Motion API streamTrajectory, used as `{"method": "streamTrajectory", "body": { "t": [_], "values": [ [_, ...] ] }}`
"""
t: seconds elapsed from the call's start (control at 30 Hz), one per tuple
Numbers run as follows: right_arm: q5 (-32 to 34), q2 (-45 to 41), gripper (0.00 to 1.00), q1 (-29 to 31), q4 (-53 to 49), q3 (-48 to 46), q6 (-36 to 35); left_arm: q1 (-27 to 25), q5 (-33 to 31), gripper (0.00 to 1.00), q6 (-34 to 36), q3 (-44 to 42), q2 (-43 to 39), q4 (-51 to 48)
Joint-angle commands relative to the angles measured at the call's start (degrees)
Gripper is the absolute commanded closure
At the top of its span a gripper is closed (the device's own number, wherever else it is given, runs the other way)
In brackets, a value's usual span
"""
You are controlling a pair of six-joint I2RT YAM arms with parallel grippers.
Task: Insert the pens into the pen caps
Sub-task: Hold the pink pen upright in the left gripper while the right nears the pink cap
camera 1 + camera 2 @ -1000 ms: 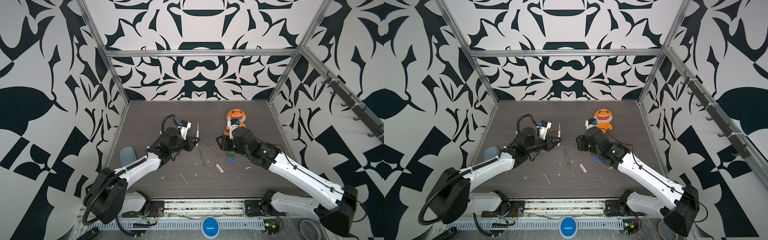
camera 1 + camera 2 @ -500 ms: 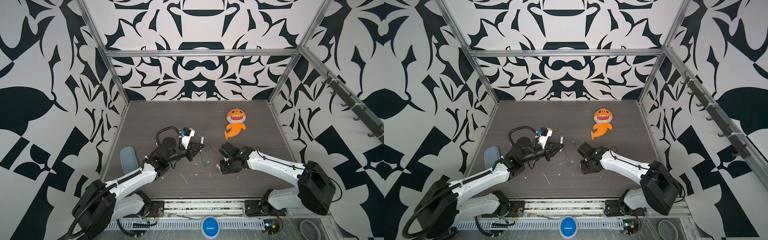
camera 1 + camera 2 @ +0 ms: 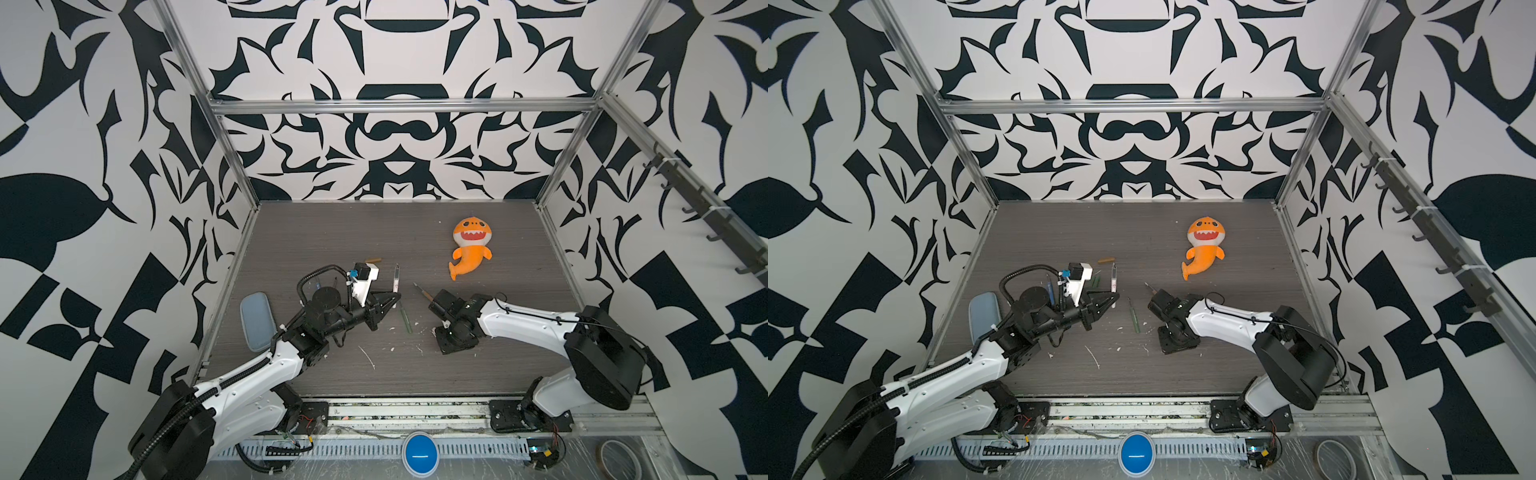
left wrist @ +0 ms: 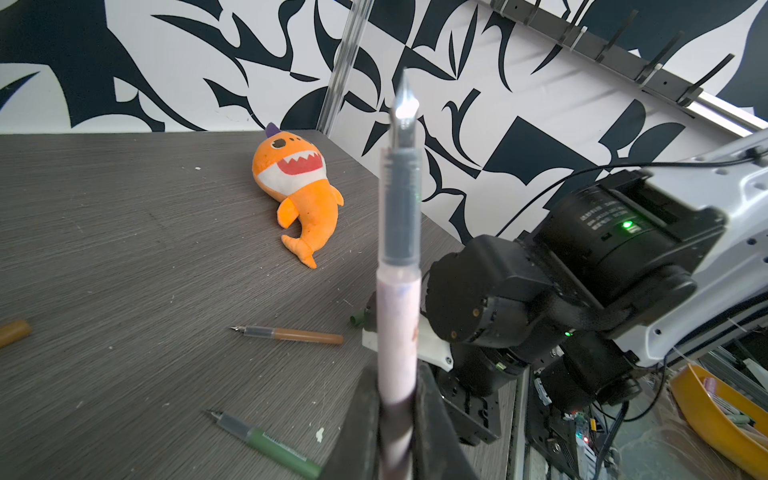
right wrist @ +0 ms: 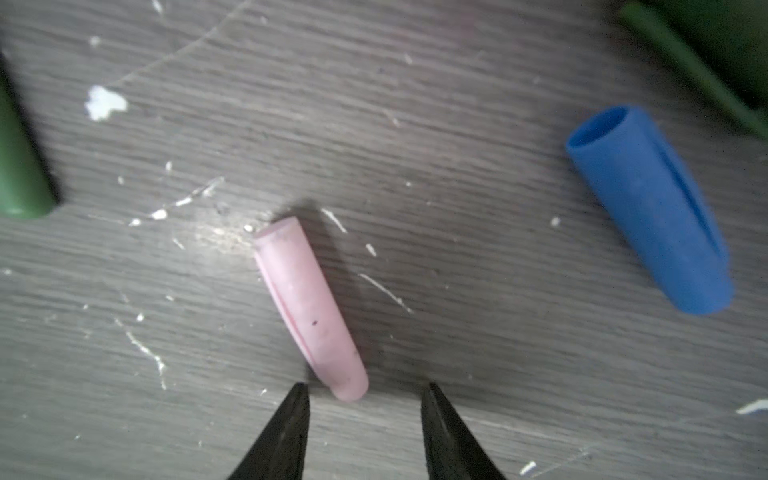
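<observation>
Pink pen (image 4: pixel 397 316) is clamped in our left fingers (image 4: pixel 353 432); our right fingers (image 5: pixel 286 436) have swung down, part-open and empty, onto the pink cap (image 5: pixel 309 307): grasp next.

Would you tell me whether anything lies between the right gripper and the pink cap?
Nothing visible does. The pink cap lies just ahead of the open right gripper; the blue cap sits apart, to one side.

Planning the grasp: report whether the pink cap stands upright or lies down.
Lying down: the pink cap rests on its side on the table.
</observation>
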Motion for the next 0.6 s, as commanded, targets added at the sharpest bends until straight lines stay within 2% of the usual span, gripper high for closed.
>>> {"method": "streamTrajectory", "body": {
  "t": [0.0,0.3,0.57],
  "values": [
    [3.1,0.2,0.54,-0.7,-0.4,1.1,-0.8,-0.2,-0.7,1.0,-0.6,-0.7,-1.7,-0.4],
    [4.6,-0.1,0.55,-4.7,0.3,0.3,-1.8,-0.1,-0.4,1.0,-1.8,0.1,-3.5,-1.2],
    [4.9,6.1,0.56,-6.2,1.9,7.1,-3.8,-0.1,0.1,1.0,-2.8,0.4,-3.7,-1.7]
  ]
}}
